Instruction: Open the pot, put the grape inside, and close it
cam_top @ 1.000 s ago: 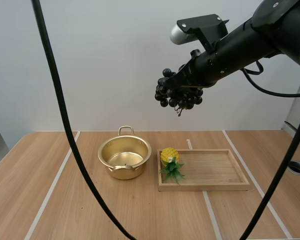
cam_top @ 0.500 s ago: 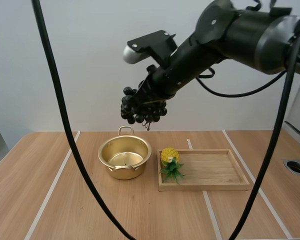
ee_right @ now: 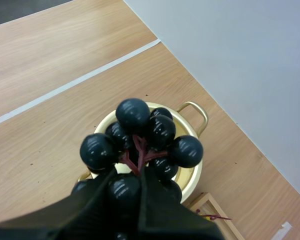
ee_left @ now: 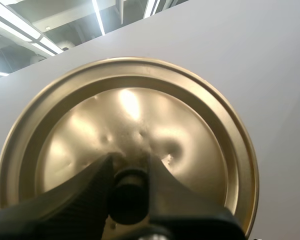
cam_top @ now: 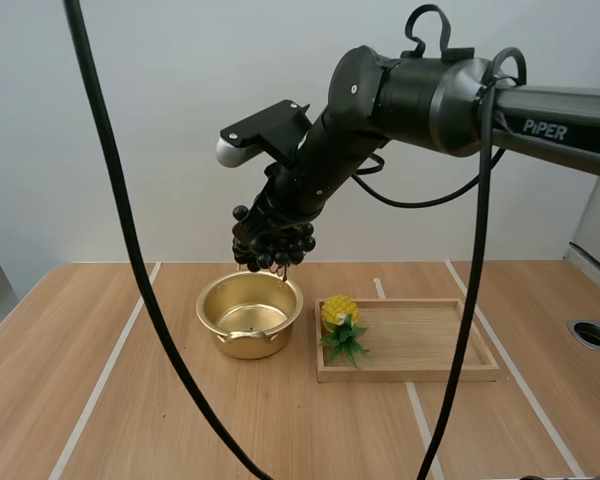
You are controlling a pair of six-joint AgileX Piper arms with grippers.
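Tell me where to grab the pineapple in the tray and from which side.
Probably the round yellow body, from above: the pineapple lies at the wooden tray's left end, its spiky green leaves toward the near rim offering little to pinch.

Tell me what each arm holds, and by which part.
Left fingers pinch the lid by its knob; right fingers pinch the grape bunch around its red stem.
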